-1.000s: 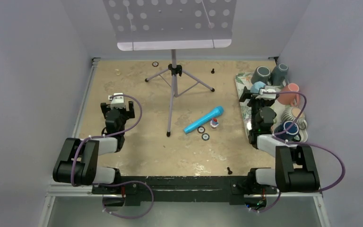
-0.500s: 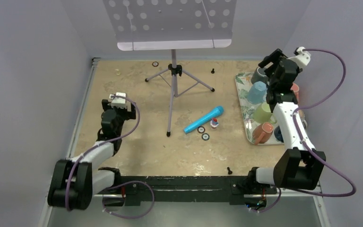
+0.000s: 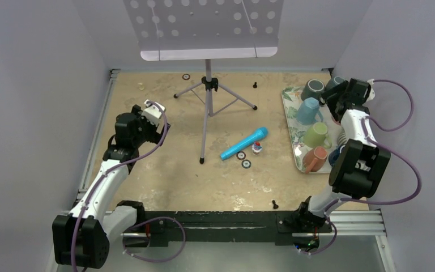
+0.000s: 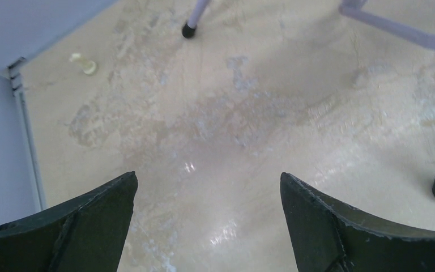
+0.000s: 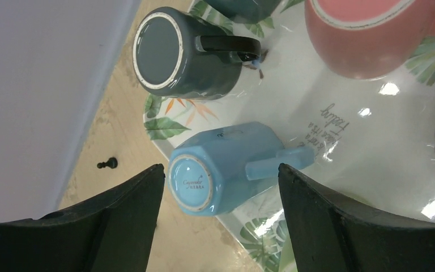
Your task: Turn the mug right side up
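Observation:
A light blue mug stands base up on the leaf-print tray, its handle pointing right; it also shows in the top view. My right gripper is open and empty above it, with the mug's base between the fingertips, apart from them. In the top view my right gripper hangs over the tray's back right. A dark grey mug also stands base up beside it. My left gripper is open and empty over bare table, at the left in the top view.
The tray also holds a pink mug, a green mug and an orange mug. A music stand's tripod stands mid-table, with a blue microphone near it. A small black piece lies left of the tray.
My right arm unfolded, swung up behind the tray, and has now come down over its back right. My left arm stretched out and its gripper rose and turned right.

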`<state>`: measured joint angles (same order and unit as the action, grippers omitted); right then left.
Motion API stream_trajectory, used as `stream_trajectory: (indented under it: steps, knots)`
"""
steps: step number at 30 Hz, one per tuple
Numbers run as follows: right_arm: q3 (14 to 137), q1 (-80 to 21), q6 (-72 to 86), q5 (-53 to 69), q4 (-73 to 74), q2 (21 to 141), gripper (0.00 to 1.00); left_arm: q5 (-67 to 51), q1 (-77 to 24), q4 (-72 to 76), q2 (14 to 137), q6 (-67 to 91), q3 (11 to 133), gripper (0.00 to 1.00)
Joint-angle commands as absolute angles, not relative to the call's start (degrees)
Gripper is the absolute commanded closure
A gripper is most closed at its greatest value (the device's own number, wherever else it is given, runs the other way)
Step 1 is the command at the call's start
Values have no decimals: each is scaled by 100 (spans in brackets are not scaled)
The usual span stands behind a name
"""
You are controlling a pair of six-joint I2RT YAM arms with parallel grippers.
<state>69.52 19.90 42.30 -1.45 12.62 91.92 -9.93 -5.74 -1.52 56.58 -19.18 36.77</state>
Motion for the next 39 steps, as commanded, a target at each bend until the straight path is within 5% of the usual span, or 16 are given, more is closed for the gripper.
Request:
stream_trajectory:
  steps: [1,16,20,23,31,39]
  knots:
    - [7246,2292,4741,685,1245,9284,24,-1341,-554,-817,5711,-2153,3823,2]
    - [7424,1750,4015,1400,839,10030,26,-1214,-554,-693,5838,-2217,3788,3]
    - [8107,1281,3539,573,1418,10267,20,-1218,-549,-723,5887,-2230,3820,3]
    - [8556,958,2866,-727,1985,10310,2,-1235,-554,-754,5900,-2251,3819,3]
    - [8826,683,1214,-1757,2741,10070,2,-1262,-554,-777,5909,-2311,3832,3]
    - [8302,685,-447,-913,2938,9658,2,-1327,-554,-610,5920,-2355,3706,3]
